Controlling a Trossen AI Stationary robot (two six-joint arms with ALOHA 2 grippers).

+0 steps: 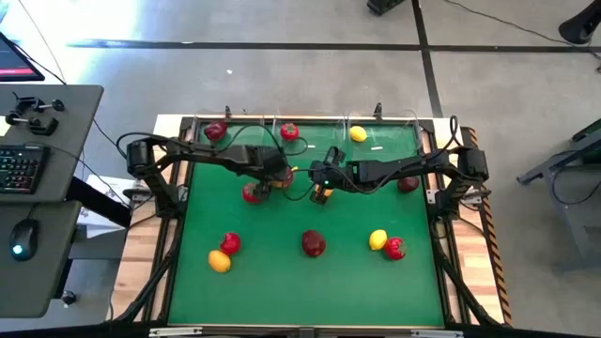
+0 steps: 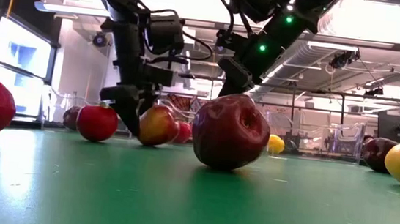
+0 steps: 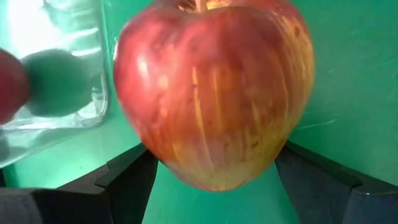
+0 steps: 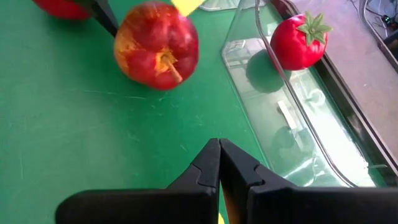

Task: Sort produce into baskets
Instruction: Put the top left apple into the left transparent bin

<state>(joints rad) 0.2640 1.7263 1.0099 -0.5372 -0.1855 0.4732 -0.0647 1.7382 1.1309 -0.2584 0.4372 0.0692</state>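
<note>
Presently the left gripper [image 1: 278, 176] fingers [image 3: 127, 180] straddle a red-orange apple [image 3: 211, 93], spread wide; right gripper [image 4: 219, 163] fingers clenched empty.

One camera looks straight down on the whole worktop [image 1: 310, 272]. Another sits at mat level, facing the room behind. Each wrist camera looks closely past its own fingers; both share the red-orange apple [image 3: 211, 93], also seen from the low camera.
</note>
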